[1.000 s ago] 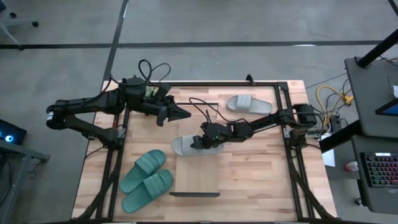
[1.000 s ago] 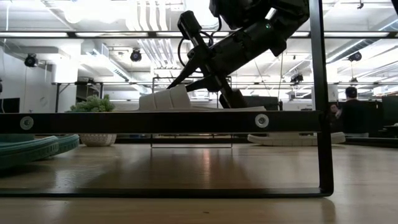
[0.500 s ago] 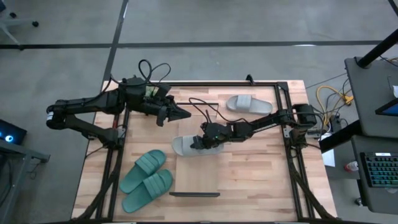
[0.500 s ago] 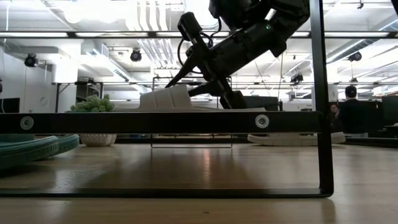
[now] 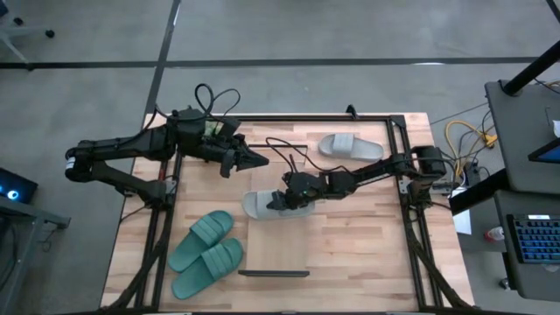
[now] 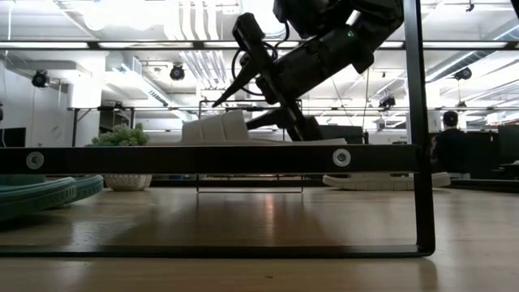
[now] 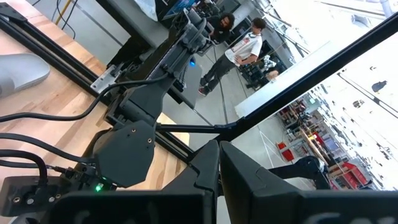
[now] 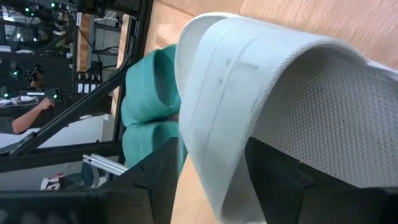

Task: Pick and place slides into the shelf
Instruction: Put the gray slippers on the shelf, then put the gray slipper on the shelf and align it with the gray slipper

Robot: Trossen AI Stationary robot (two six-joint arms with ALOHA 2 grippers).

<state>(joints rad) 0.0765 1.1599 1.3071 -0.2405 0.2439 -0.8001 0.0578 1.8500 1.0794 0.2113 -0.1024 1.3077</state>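
Teal-green slides (image 5: 207,254) lie side by side at the near left of the table (image 5: 367,262), off the shelf (image 5: 278,249), whose light plank runs near to far down the table's middle between thin black end frames. From above, one light grey slide (image 5: 261,206) rests on the far part of that plank, and the right gripper (image 5: 282,200) sits at its strap; how the fingers stand there is hard to read from overhead. The low view settles it: the right gripper (image 6: 243,101) has its two fingers spread apart above the grey slide (image 6: 217,130), which lies flat on the shelf's top board (image 6: 203,158). The right wrist view adds that the dark fingers (image 8: 158,180) straddle the ribbed grey strap (image 8: 249,81) with a gap showing, and that the teal pair (image 8: 152,99) lies beyond. Farther off, the second grey slide (image 5: 350,146) lies alone on the table at the far right. The left gripper (image 5: 259,161) hangs over the far left of the table, and the left wrist view shows its fingers (image 7: 214,174) pressed together, with nothing between them.
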